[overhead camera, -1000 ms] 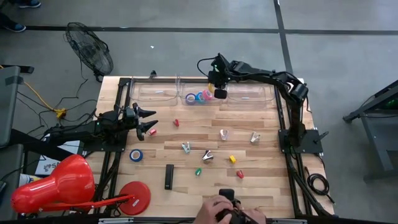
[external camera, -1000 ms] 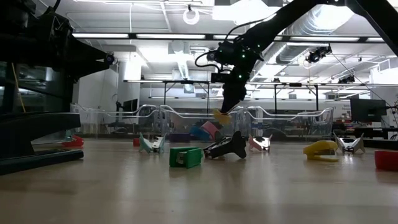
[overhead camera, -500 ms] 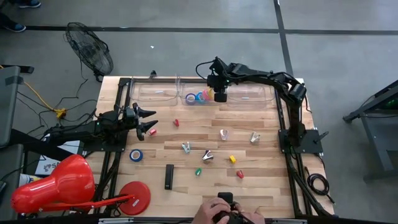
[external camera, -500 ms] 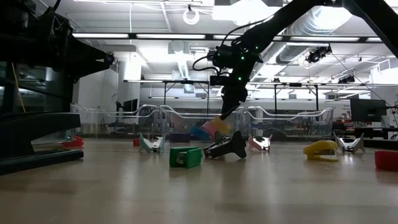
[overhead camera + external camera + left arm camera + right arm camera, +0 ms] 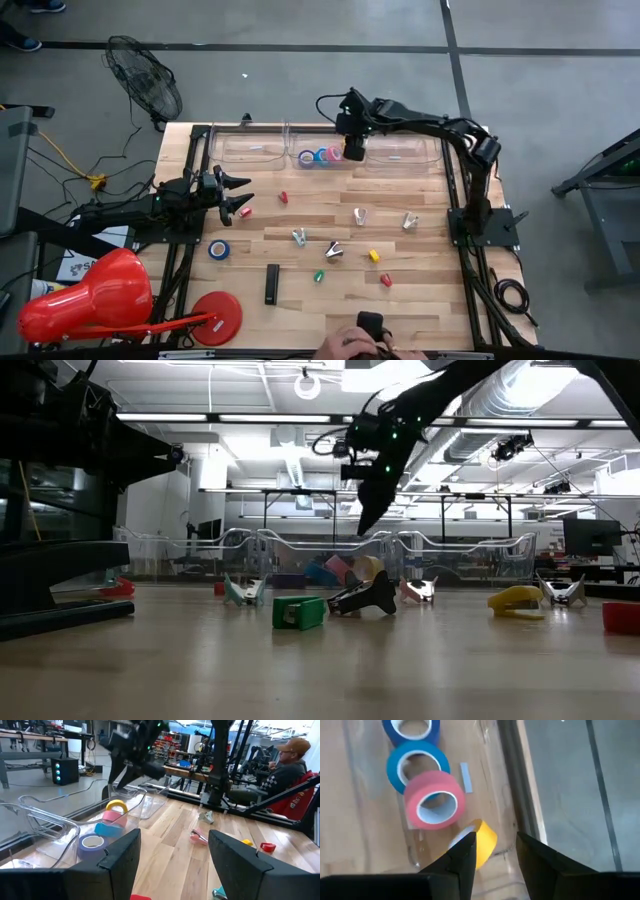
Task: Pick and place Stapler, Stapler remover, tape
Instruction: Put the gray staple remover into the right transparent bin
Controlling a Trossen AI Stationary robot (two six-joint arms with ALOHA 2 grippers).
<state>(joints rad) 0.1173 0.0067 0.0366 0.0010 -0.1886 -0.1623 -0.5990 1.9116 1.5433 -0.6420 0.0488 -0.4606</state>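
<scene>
The right gripper (image 5: pixel 352 152) is hanging over the middle clear bin (image 5: pixel 330 160) at the table's (image 5: pixel 300 215) far edge, its fingers parted and pinching nothing. Just below it the yellow tape (image 5: pixel 482 840) is lying in the bin, right beside the pink tape (image 5: pixel 434 800); the blue (image 5: pixel 417 767) and purple (image 5: pixel 92 845) rolls are sitting a little farther from it in the same bin.

So four rolls appear placed. One blue tape (image 5: pixel 218 249) is lying well away from this gripper, near the left gripper (image 5: pixel 240 196), which is waiting with its fingers spread wide over the table's left side. The black stapler (image 5: pixel 272 283), the small coloured staplers and the staple removers (image 5: pixel 330 250) are lying scattered between the arms, not yet binned, so most of the job looks left.

No brand, label or writing is legible on anything.
</scene>
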